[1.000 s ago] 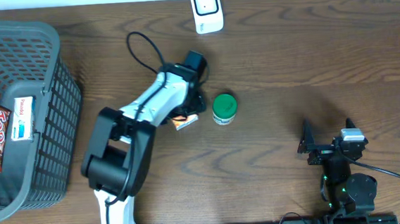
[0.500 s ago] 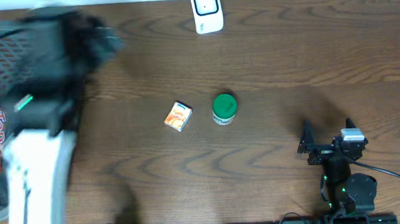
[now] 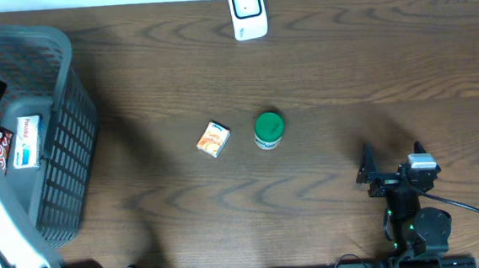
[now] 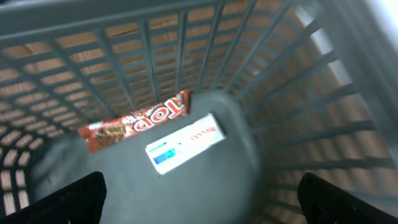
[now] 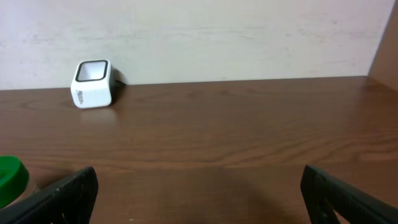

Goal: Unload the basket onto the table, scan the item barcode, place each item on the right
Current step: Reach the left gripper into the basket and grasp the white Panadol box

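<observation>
The left jaws hang spread wide over the grey basket, with nothing between them. Their two dark fingertips show only at the bottom corners of the left wrist view. Straight below the jaws, on the basket's floor, lie a red-brown bar printed "Top" and a white pack with a blue patch. The two lie side by side, touching or very nearly so, the bar on the far side by the slatted wall. The jaws touch neither. From overhead the left arm crosses the near-left part of the basket and hides most of the bar, while the pack shows just beside it.

The right jaws are also spread wide and empty, low over the brown surface, with the right arm folded at the near edge. Their fingertips frame the lower corners of the right wrist view. Far ahead of these jaws and to their left, the white scanner stands upright near the back edge of the surface, close to the pale wall, its dark-rimmed window on top. Nearer, still to the left of the right jaws, stands a green-lidded jar. Just past it on the same side a small orange-and-white box lies flat — near the jar but apart from it. Both sit on open surface between the two pairs of jaws, well apart from either.
</observation>
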Robot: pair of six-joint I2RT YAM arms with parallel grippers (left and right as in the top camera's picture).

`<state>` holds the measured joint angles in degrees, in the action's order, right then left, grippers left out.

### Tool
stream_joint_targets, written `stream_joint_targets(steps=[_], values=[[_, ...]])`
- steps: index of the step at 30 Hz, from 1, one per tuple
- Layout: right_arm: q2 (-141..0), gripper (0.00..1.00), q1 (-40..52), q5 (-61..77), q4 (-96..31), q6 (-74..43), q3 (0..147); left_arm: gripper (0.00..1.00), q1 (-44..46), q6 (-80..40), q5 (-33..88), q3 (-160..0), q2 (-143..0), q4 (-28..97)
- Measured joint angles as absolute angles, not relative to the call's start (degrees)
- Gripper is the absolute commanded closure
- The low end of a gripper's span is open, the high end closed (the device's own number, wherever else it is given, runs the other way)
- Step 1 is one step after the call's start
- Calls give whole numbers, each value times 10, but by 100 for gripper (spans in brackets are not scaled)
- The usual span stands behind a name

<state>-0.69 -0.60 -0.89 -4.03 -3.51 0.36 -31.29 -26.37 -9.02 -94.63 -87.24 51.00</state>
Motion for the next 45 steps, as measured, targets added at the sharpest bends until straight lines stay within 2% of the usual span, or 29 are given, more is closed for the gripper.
stream_joint_targets(steps=[5,18,36,41,45], values=[[-7,1,-6,-9,-40,-35,4,1,-315,-119,-92,-946,-965,510],[-7,1,-6,-9,-40,-35,4,2,-315,90,-92,-944,-1188,483],[-7,1,-6,-9,-40,-35,4,1,-330,123,-69,-946,-1231,432],[-7,1,-6,-9,-40,-35,4,18,-342,126,-23,-948,-1235,429],[-7,1,-6,-9,-40,-35,4,18,-343,127,8,-944,-1237,419]])
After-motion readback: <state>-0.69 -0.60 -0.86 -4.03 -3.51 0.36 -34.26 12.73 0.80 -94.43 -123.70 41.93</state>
